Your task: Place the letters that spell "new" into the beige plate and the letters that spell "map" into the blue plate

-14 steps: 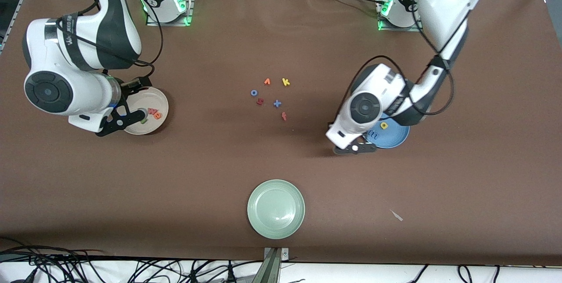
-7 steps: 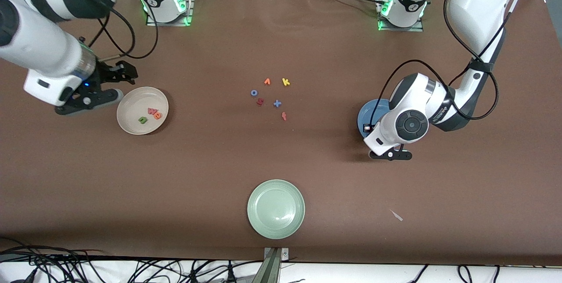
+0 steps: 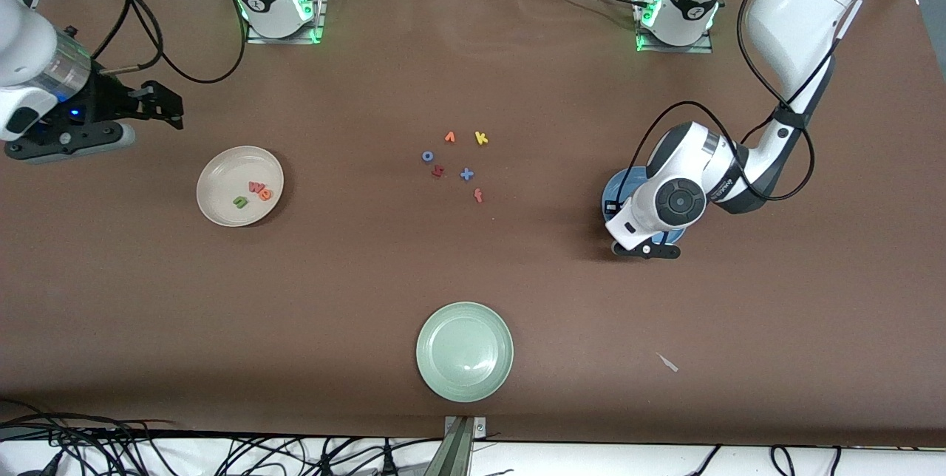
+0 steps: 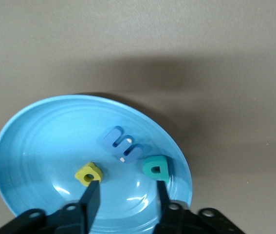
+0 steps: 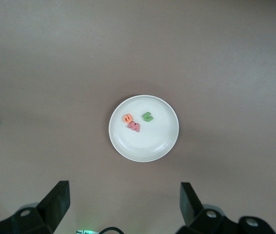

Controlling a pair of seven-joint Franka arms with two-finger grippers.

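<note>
**RELEASE AND RETRACT AT THE BLUE PLATE**

In the left wrist view I see the left gripper (image 4: 126,187) low over the blue plate (image 4: 30,126). Its fingers stand partly apart with nothing between them. The blue "m" (image 4: 122,145), yellow "a" (image 4: 88,174) and teal "p" (image 4: 155,166) lie in the plate at mid-frame, the "p" just beside one fingertip.

The right gripper (image 5: 123,190) is still moving away, high in the upper corner of the front view at the right arm's end. Its fingers are spread wide and empty. Below it, the beige plate (image 5: 152,141) holds the green "n" (image 5: 148,116), orange "e" (image 5: 127,117) and salmon "w" (image 5: 134,126).

Procedure, as I judge it:
1. Widen the left fingers fully before moving.
2. Lift straight up. A sideways pull could catch the "p" and flick it over the rim.
3. Leave the spare letters (image 3: 466,174) at frame centre and the green plate (image 3: 464,350) at lower centre untouched.

Readable writing: only the foam letters themselves. The lettering on the left arm's casing (image 3: 720,184) is too small for me to read.
</note>
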